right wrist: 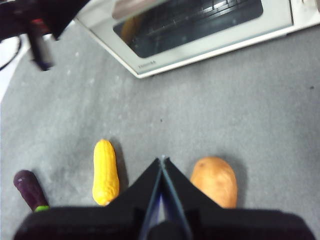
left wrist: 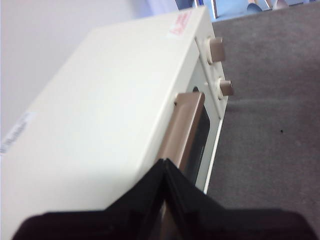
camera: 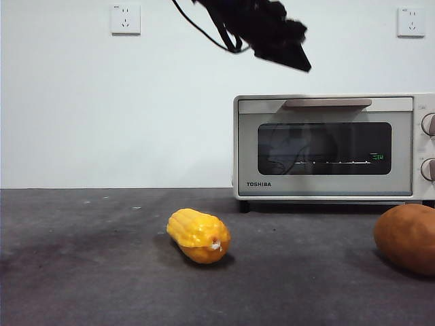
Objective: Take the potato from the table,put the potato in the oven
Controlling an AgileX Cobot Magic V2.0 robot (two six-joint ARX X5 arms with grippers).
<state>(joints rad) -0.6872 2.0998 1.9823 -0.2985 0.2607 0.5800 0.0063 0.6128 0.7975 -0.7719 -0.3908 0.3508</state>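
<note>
The potato [camera: 408,238] lies on the table [camera: 88,272] at the front right, partly cut off by the picture's edge. In the right wrist view the potato [right wrist: 215,181] sits just beside my right gripper [right wrist: 162,159], which hangs above the table with its jaws shut and empty. The oven [camera: 326,146] stands at the back right with its door closed. My left gripper [camera: 302,64] hovers above the oven's top left, shut and empty. In the left wrist view my left gripper [left wrist: 165,161] points at the tan handle [left wrist: 187,125] of the oven [left wrist: 110,100].
A yellow corn cob [camera: 198,235] lies mid-table, left of the potato. A dark purple eggplant [right wrist: 30,190] lies further left beyond the corn cob [right wrist: 105,171]. The oven's knobs [left wrist: 217,49] are on its right side. A white wall stands behind.
</note>
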